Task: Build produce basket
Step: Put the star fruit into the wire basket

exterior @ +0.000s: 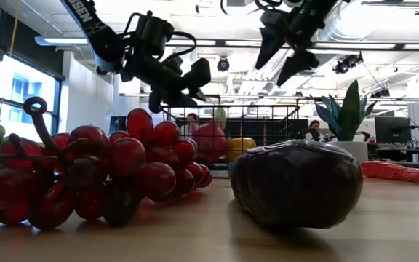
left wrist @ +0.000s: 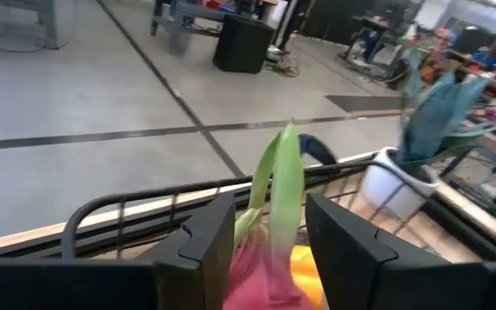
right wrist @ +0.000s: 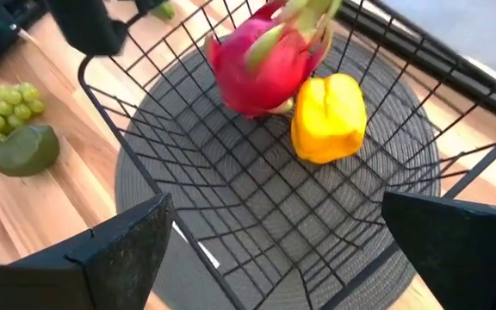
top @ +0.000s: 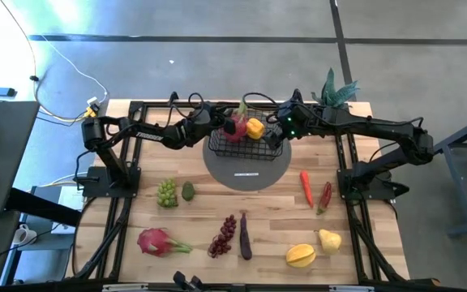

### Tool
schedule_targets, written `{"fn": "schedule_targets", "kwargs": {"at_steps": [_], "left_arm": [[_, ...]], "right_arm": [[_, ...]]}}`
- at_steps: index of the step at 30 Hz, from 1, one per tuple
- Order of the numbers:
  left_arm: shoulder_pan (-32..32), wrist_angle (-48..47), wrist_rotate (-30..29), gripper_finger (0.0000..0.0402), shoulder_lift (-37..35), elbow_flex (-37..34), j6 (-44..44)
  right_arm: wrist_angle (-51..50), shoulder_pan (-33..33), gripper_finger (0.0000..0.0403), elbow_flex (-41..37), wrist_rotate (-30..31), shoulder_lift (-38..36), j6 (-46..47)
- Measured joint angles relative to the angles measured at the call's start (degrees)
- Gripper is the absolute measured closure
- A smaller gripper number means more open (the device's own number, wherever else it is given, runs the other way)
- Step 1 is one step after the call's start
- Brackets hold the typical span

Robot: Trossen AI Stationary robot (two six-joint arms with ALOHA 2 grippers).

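Overhead, the left gripper [top: 220,124] is hovering at the far left corner of the black wire basket [top: 247,148], its fingers [left wrist: 198,250] standing slightly apart on either side of the green leaf tip of a pink dragon fruit [top: 237,126] that is lying inside the basket beside a yellow pepper [top: 254,127]. Whether the fingers are touching the fruit cannot be told. The right gripper [top: 280,123] is hanging over the basket's far right corner with its fingers spread wide and holding nothing. The basket is sitting on a round grey mat [top: 246,172]. Green grapes [top: 166,192], red grapes [top: 224,235], an eggplant [top: 245,236] and another dragon fruit [top: 154,241] are lying on the wooden table [top: 270,215].

Pink dragon fruit [top: 237,126] and yellow fruit [top: 254,127] in basket [top: 246,148]
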Motion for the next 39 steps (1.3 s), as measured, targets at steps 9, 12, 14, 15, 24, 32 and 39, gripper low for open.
{"fn": "schedule_targets", "kwargs": {"at_steps": [9, 12, 14, 15, 24, 32, 39], "left_arm": [[-0.93, -3.6, 4.03, 0.0275, -5.97, 3.21, 8.14], [-1.8, -8.96, 3.96, 0.0276, -9.36, 5.02, 12.64], [-2.15, -13.77, 3.88, 0.0276, -12.06, 6.02, 15.98], [-2.45, -15.92, 3.9, 0.0276, -13.47, 6.6, 17.53], [-3.52, -32.47, 5.38, 0.0276, -27.41, 7.8, 20.58], [-5.06, -46.5, 10.98, 0.0276, -35.49, 7.78, 19.83], [-7.08, -54.77, 15.56, 0.0276, -38.26, 7.78, 18.06]], "right_arm": [[-2.2, 0.06, 0.0004, 0.0, -3.87, -0.3, 2.99], [-3.14, 0.51, 0.0004, -0.01, -3.83, -1.1, 4.79], [-3.25, 0.99, 0.0004, -0.02, -3.59, -2.01, 6.53], [-3.31, 1.18, 0.0004, -0.02, -3.58, -2.44, 7.52], [-5.41, 5.6, 0.0004, -0.02, -3.61, -5.81, 18.72], [-11.96, 12.91, 0.0004, -0.02, -3.61, -5.95, 31.27], [-16.88, 18.41, 0.0004, -0.02, -3.37, -5.94, 39.4]]}}
